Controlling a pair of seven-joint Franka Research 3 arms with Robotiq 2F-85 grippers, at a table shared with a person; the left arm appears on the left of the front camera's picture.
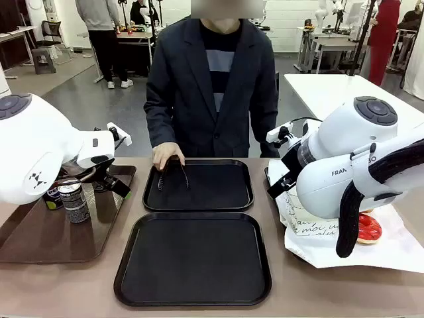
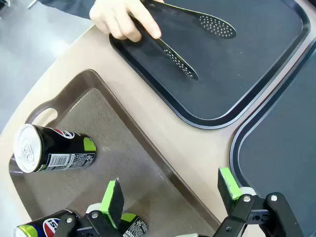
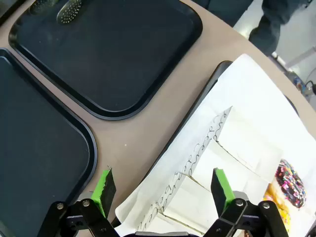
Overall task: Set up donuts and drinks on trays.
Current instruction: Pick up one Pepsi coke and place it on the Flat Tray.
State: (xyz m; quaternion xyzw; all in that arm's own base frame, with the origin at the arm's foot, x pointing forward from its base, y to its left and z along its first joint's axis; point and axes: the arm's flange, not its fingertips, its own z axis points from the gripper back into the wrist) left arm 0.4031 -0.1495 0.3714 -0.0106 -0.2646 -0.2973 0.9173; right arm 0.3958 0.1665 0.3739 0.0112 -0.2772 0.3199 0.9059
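Trays, black, two. Front view: near tray (image 1: 192,262) bare; far tray (image 1: 218,189) bears tongs (image 1: 180,175) under the person's hand (image 1: 167,154), likely for serving. Tan table (image 1: 291,291); busy workshop beyond.

Left wrist view: left gripper (image 2: 170,195), jaws apart, above brown tray (image 2: 123,148) stocking drinks (image 2: 52,150).

Right wrist view: right gripper (image 3: 163,190), jaws apart, over an empty divided box on white paper (image 3: 256,98), donuts to its right.

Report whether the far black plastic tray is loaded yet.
Not loaded: the far black plastic tray holds only black perforated tongs, with a person's hand resting on them; no donut or can is in it.
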